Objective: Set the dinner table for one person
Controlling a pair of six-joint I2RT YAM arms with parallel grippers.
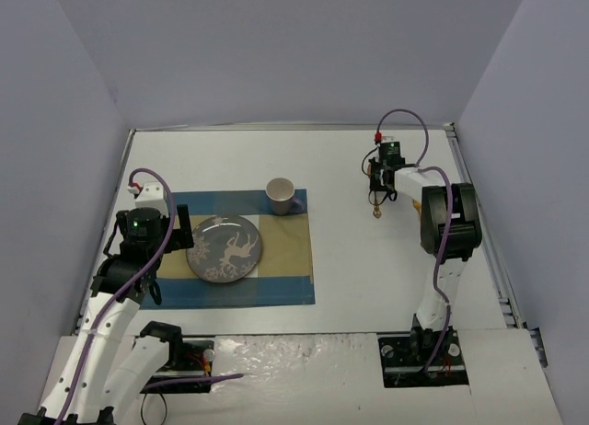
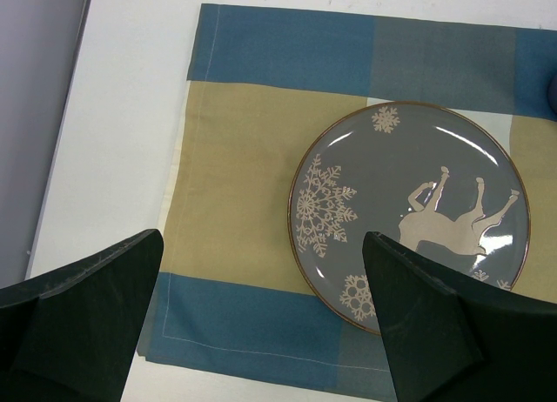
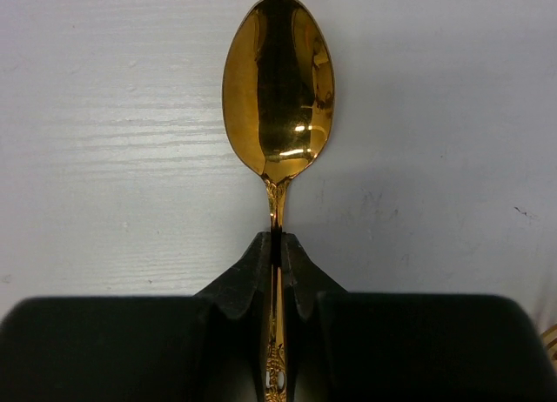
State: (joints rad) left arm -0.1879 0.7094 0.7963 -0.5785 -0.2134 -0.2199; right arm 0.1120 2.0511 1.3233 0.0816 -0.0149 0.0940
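The white dinner table (image 1: 368,259) carries a blue-and-tan checked placemat (image 1: 285,269). A grey plate (image 1: 225,249) with a white reindeer and snowflakes lies on the mat's middle, also in the left wrist view (image 2: 409,211). A beige cup (image 1: 280,195) stands at the mat's far edge. My left gripper (image 2: 261,324) is open and empty above the mat's left end, by the plate's rim. My right gripper (image 3: 278,245) is shut on the handle of a gold spoon (image 3: 278,89), still lying on the bare table far right of the mat (image 1: 376,209).
Grey walls close in the table on the left, back and right. A metal rail (image 1: 488,250) runs along the table's right edge. A gold glint (image 3: 550,337) shows at the right edge of the right wrist view.
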